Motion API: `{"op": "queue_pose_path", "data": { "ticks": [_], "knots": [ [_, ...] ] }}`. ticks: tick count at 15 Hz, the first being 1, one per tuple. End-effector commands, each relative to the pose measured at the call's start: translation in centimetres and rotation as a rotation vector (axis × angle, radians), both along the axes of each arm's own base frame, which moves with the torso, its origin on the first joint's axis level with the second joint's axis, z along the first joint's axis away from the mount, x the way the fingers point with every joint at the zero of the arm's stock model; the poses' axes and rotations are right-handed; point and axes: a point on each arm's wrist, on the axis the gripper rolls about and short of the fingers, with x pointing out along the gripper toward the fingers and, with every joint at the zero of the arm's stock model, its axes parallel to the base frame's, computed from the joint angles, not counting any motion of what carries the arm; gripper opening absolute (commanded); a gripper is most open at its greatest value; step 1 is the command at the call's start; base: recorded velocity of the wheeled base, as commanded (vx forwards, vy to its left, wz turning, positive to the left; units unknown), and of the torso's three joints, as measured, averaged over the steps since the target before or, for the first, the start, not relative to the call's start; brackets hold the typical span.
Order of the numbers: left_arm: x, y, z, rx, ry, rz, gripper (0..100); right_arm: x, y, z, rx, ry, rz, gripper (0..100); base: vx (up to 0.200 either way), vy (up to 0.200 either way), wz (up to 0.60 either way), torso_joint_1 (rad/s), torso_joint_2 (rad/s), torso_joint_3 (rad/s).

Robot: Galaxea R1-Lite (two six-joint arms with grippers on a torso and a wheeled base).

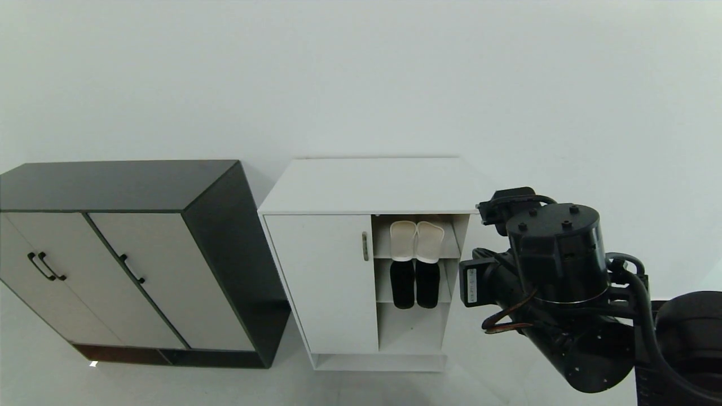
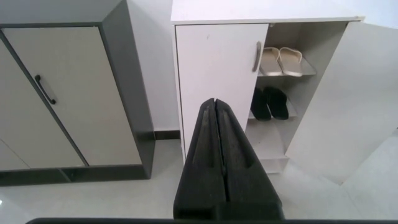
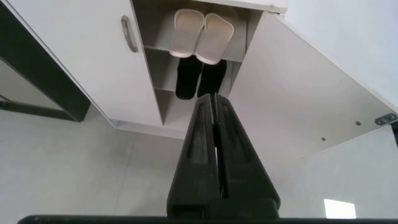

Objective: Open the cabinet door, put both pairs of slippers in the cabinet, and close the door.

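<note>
The white cabinet [image 1: 366, 186] has its left door [image 1: 321, 282] closed and its right door [image 2: 348, 99] swung wide open. Inside, a white pair of slippers [image 1: 417, 241] lies on the top shelf and a black pair of slippers [image 1: 415, 283] on the shelf below. My right gripper [image 3: 216, 98] is shut with nothing in it, in front of the open compartment and beside the inner face of the open door [image 3: 298, 93]. My left gripper [image 2: 214, 102] is also shut and empty, held back from the cabinet opposite its closed door [image 2: 217, 81].
A dark cabinet with three grey doors [image 1: 113, 265] stands just left of the white one. My right arm [image 1: 553, 270] covers the area right of the white cabinet. Bare light floor [image 1: 169, 389] lies in front of both cabinets.
</note>
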Motion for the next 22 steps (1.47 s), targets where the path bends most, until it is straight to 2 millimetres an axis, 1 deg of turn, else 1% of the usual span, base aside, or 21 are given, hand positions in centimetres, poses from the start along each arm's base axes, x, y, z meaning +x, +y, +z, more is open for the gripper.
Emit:
{"op": "queue_pose_path", "data": {
  "ticks": [1,6,9,11,14,16,20,22],
  "knots": [
    [0.0,0.0,0.0,0.0,0.001,0.001,0,-0.1,-0.1,0.0,0.0,0.0,0.0,0,0.0,0.0,-0.6,0.002,0.0,-0.002],
    [0.0,0.0,0.0,0.0,0.001,-0.001,0,0.1,-0.2,0.0,-0.003,-0.001,-0.007,0,0.0,0.0,-0.6,0.007,0.0,0.0],
    [0.0,0.0,0.0,0.0,0.001,-0.001,0,1.0,-0.9,-0.1,-0.034,-0.001,-0.035,0,0.0,0.0,0.0,0.0,0.0,0.0],
    [0.0,0.0,0.0,0.002,0.001,0.001,0,2.7,-1.5,-0.9,-0.047,0.012,-0.09,0,0.0,0.0,0.0,0.0,0.0,0.0],
    [0.0,0.0,0.0,0.002,0.001,-0.001,0,3.9,-2.3,-1.0,-0.029,0.0,-0.125,0,0.0,0.0,0.0,0.0,0.0,0.0],
    [0.0,0.0,0.0,0.002,0.001,-0.001,0,4.2,-2.6,-0.9,-0.025,-0.003,-0.138,0,0.0,0.0,0.0,0.0,0.0,0.0],
    [0.0,0.0,0.0,0.003,0.001,-0.002,0,4.2,-2.6,-1.0,-0.031,-0.001,-0.138,0,-0.2,0.0,0.0,0.008,0.0,0.0],
    [0.0,0.0,0.0,0.003,0.001,-0.002,0,4.3,-2.8,-0.8,-0.025,-0.007,-0.143,0,0.0,0.0,0.0,0.0,0.0,0.0]
  ]
}}
